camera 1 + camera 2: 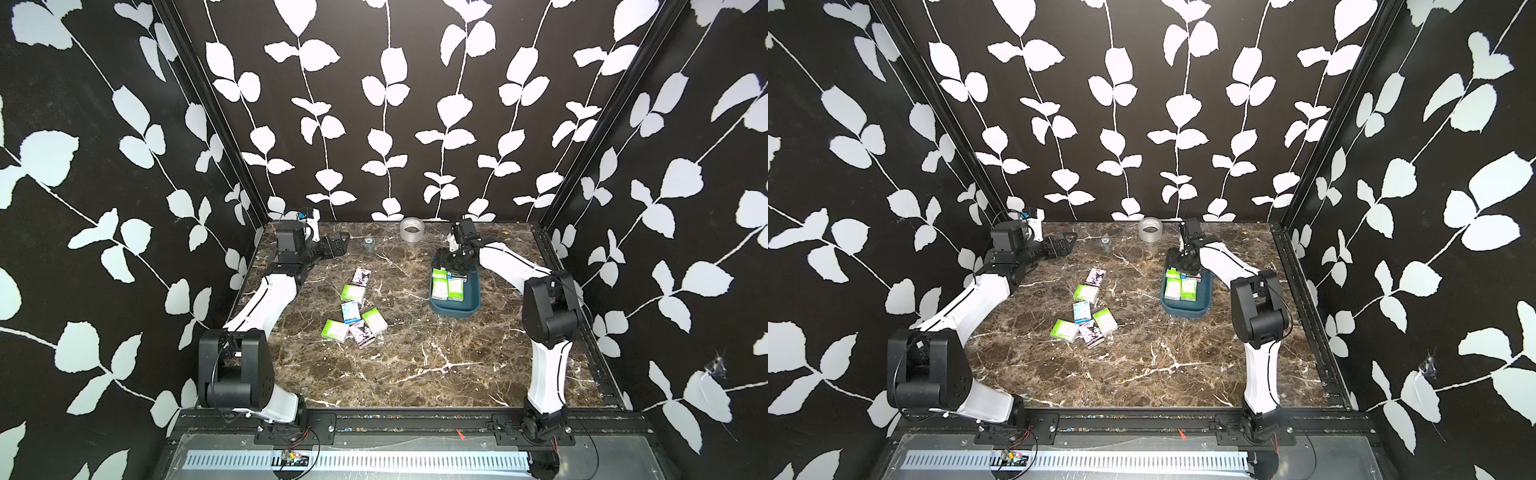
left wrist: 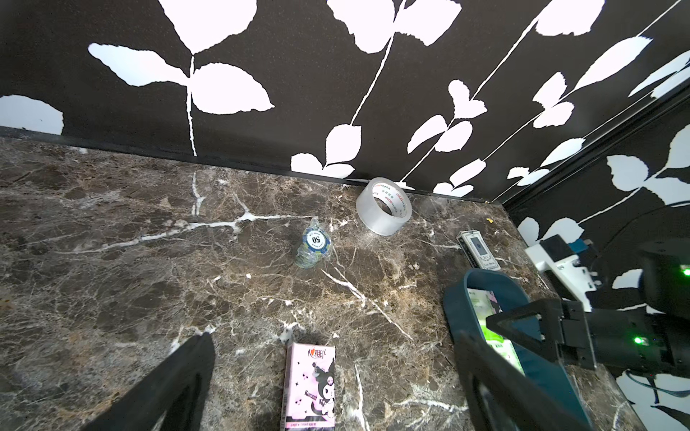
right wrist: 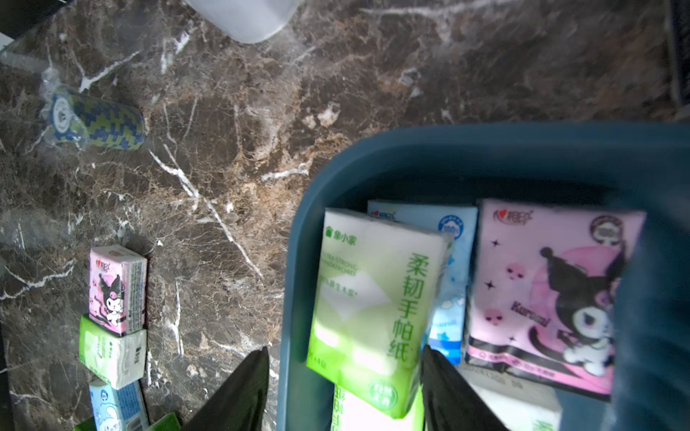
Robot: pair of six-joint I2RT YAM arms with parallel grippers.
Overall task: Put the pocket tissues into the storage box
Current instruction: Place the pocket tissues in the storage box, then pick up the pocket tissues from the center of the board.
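Watch the white-and-lime-green flat tissue pack [image 3: 373, 309] between the fingers of the right gripper [image 3: 345, 352]: propped at a tilt on a white-and-blue pack [image 3: 453, 261] at the far end of the shallow dark teal plastic storage box [image 3: 485, 149], not lying flat. Jaws spread wider than that pack, with no pinch on it to be seen. Could snag on a finger as the arm lifts and get tipped over the low wall or dragged out; likely cause, 1 finger close by the box wall and the pack sitting high. Could also crowd the far end, so that later packs pile up and slide. Left gripper [image 2: 334, 337] at the far left of the brown marble counter [image 1: 415, 365], fingers wide apart and empty, well away from any spill. Counted in both top views: 6 loose packs [image 1: 350, 311] mid-counter, namely 3 lime-green, 1 blue and 2 black-pink cartoon ones. In the box, by the right wrist view, at least 5: 1 blue, 1 pink cartoon pack [image 3: 552, 294], the rest green-and-white; more perhaps hidden under the gripper. Also 1 silver-grey tape roll [image 1: 411, 228] and 1 clear-wrapped stack of blue-and-green chips [image 1: 369, 243] near the back wall.
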